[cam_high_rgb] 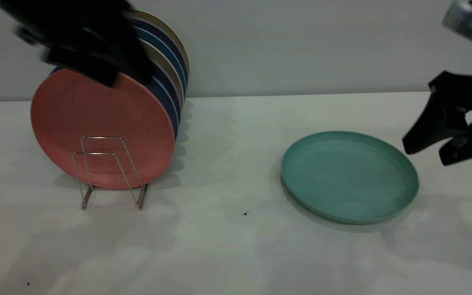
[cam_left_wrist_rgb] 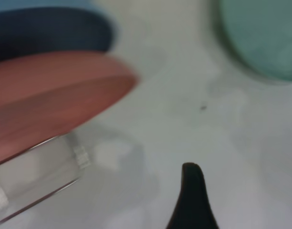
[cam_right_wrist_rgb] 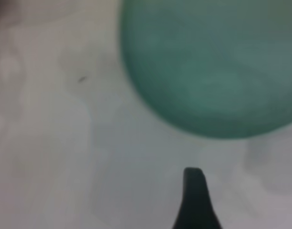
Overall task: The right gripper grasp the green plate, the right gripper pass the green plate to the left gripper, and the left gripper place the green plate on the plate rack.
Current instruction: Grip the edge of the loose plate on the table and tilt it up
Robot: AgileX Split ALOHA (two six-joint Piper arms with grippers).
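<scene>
Flat on the white table [cam_high_rgb: 228,254] lies the green plate [cam_high_rgb: 350,176], untouched, well apart from the plate rack [cam_high_rgb: 111,172] with its pink plate [cam_high_rgb: 103,127] upright. Right gripper [cam_high_rgb: 426,153] hovers just beside the plate's rim, fingers parted, empty. Left gripper [cam_high_rgb: 96,61] hangs blurred over the racked plates; it is open.

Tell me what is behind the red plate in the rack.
Behind the red plate, more plates stand on edge in the rack: blue, dark blue and beige rims show. Their faces are covered by the red plate, and the left end effector hides their upper left edges.
</scene>
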